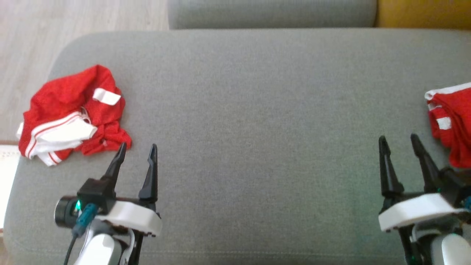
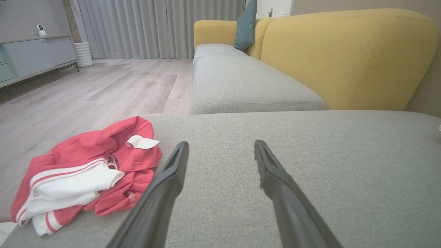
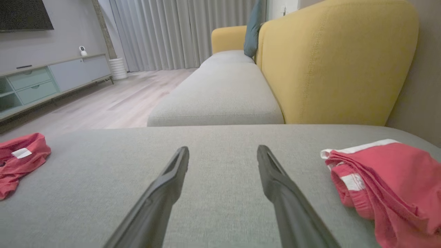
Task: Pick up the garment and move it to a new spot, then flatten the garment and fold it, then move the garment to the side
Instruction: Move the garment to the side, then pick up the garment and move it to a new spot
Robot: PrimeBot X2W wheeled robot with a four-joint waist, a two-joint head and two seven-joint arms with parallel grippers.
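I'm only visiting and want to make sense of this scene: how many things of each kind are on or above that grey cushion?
On or above the grey cushion:
Red-and-white clothes: 2, the crumpled garment at the left and the second garment at the right edge
Robot grippers: 2, the left gripper and the right gripper, both open and empty
Total: 4

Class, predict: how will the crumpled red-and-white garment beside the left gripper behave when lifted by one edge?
Crumpled red-and-white garment: probably floppy, since it lies in soft bunched folds. Likely light: the fabric looks thin. Layers overlap, so one pinch may lift only part, the rest trailing.
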